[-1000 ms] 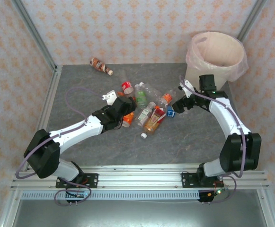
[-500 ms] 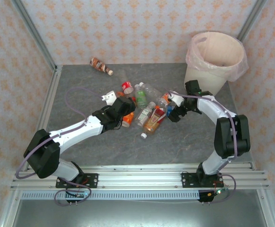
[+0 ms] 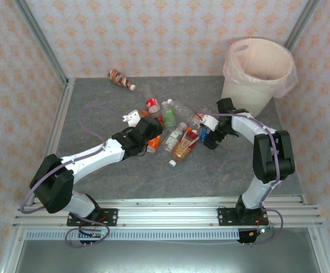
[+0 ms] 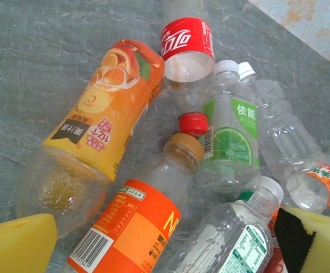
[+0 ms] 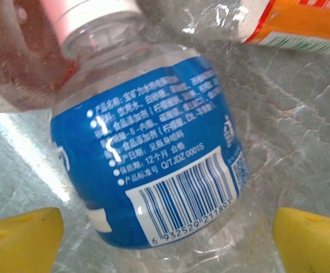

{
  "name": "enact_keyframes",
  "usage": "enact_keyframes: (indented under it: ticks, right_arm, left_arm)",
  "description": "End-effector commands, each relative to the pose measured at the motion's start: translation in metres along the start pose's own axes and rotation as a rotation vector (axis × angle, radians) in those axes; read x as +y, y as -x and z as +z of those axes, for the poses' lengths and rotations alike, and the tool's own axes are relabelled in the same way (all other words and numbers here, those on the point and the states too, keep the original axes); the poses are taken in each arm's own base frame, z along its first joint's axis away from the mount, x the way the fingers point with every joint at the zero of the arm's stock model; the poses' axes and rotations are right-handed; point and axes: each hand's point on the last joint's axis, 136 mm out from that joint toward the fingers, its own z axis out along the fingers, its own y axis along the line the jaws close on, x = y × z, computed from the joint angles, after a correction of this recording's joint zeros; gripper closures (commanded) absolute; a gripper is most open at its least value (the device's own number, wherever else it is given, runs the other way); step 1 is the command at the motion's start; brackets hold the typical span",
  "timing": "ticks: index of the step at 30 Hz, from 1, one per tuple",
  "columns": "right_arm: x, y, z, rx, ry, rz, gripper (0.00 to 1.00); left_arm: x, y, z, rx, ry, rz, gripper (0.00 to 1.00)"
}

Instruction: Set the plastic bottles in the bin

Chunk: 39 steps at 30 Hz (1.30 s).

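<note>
Farthest left, a lone brown bottle (image 3: 121, 79) lies on its side near the back wall, well apart from the rest of the plastic bottles (image 3: 176, 128), which lie heaped in the middle of the grey table (image 3: 91, 102). The left gripper (image 4: 165, 247) hangs over the left edge of that heap with its yellow pads (image 4: 17, 244) spread wide and nothing between them. Just ahead of it lie an orange juice bottle (image 4: 105, 125), a red-labelled bottle (image 4: 186, 42), an orange-labelled bottle (image 4: 136, 219) with a tan cap, and a green-labelled bottle (image 4: 233, 133), all touching or overlapping one another. Further right, the right gripper (image 5: 167, 233) is down at the right edge of the heap, its jaws released and standing either side of a blue-labelled bottle (image 5: 153, 165). The pads look clear of its wall, so nothing is grasped yet. At the far right stands the bin (image 3: 247, 94), upright in the back corner, just beyond the right arm. The bottles look empty or nearly so, and should be very light. Their thin clear walls will probably dent and crackle under a hard squeeze, and their smooth round bodies are likely to roll or squirt out of a loose one. The best hold is probably across the labelled middle, where the body is straight and the label offers some grip, rather than at the tapering shoulder or cap. Because the bottles rest on each other, lifting one may drag or tip its neighbours.
</note>
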Motion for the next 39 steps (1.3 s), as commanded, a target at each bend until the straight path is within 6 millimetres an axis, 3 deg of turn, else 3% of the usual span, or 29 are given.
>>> enact_keyframes:
  ticks: [1,13,15,18,22,33,39]
  right_arm:
    - [0.009,-0.009,-0.006,0.051,0.036,0.020,0.06]
    - [0.002,0.004,0.022,0.118,-0.034,-0.118,0.08]
    - [0.000,0.004,0.023,0.109,-0.048,-0.125,0.13]
    - [0.002,-0.001,0.024,0.123,-0.055,-0.156,0.29]
    - [-0.001,-0.013,0.024,0.162,-0.079,-0.167,0.32]
    - [-0.006,-0.007,0.000,0.117,-0.091,-0.018,0.51]
    - [-0.003,0.019,-0.027,-0.003,-0.029,0.070,0.53]
  left_arm:
    - [-0.003,0.006,0.003,-0.009,0.005,-0.001,0.00]
    - [0.002,0.001,0.006,-0.002,0.021,-0.010,0.00]
    - [0.004,0.002,0.005,-0.003,0.028,-0.007,0.00]
    - [0.007,0.004,0.003,-0.011,0.037,-0.002,0.00]
    - [0.008,0.004,0.003,-0.015,0.038,-0.005,0.00]
    - [-0.006,0.010,0.002,-0.012,0.006,-0.025,0.00]
    - [-0.006,0.012,0.001,-0.013,0.004,-0.034,0.00]
